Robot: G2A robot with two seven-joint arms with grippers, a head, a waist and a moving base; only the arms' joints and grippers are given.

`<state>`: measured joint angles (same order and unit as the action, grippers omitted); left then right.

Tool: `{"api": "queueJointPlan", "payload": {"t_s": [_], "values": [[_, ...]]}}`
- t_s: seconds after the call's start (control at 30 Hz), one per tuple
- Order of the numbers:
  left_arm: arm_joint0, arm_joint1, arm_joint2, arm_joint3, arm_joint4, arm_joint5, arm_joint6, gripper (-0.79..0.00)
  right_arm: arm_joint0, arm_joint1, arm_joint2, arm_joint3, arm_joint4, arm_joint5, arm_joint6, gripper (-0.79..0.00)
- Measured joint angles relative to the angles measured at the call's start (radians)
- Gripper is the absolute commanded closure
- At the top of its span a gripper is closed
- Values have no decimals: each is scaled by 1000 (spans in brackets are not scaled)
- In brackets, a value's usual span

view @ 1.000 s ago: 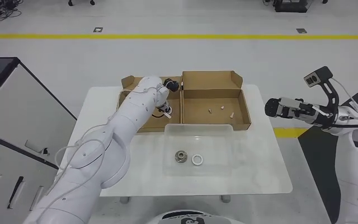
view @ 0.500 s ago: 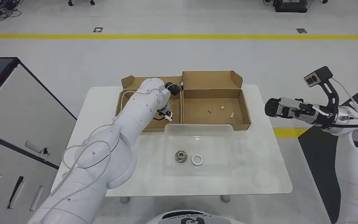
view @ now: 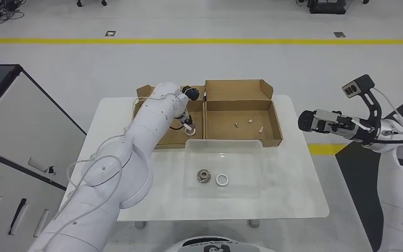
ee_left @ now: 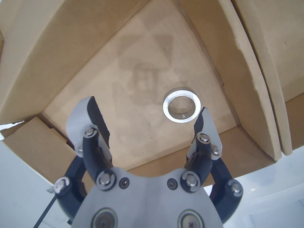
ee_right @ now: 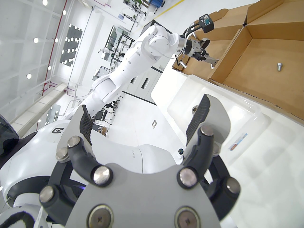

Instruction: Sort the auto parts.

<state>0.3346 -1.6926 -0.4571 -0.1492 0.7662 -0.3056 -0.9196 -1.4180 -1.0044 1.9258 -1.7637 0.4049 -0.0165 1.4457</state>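
**Left hand** (ee_left: 146,106). Fingers spread wide, gripping nothing. It sits low inside my left cardboard box (view: 146,94), at the box's lower-right corner in the top view. Over the last second my forearm has swung toward the upper left of the top view, while the hand has stayed over that same corner.

**Metal ring** (ee_left: 181,119). It lies flat on the box floor between my fingers, close by one fingertip; I cannot tell whether they touch. I judge this part delivered, so the hand can lift clear.

**Right hand** (ee_right: 144,105). Spread wide and empty, parked off the desk (view: 296,183) at the right edge of the top view. Unchanged.

**Right cardboard box** (view: 239,88). Holds three small pins (view: 250,120).

**Clear tray** (view: 223,146). Holds a flanged metal part (view: 203,176) and a white ring (view: 222,180), side by side. I judge both still to be sorted.
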Motion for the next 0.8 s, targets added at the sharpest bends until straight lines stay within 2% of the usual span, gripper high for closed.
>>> {"api": "queueJointPlan", "payload": {"t_s": [0.1,0.23,0.43,0.63,0.8], "values": [[-18,8,-8,4,-2,-20,25,-785,0,0,0,0,0,0,0,-785],[-41,23,-19,-2,-7,-92,73,-785,0,0,0,0,0,0,0,-785],[-66,42,-31,-54,-3,-187,111,-785,0,0,0,0,0,0,0,-785],[-56,66,-42,-172,6,-268,107,-785,0,0,0,0,0,0,0,-785],[-21,110,-76,-320,-1,-306,94,-785,0,0,0,0,0,0,0,-785]]}}
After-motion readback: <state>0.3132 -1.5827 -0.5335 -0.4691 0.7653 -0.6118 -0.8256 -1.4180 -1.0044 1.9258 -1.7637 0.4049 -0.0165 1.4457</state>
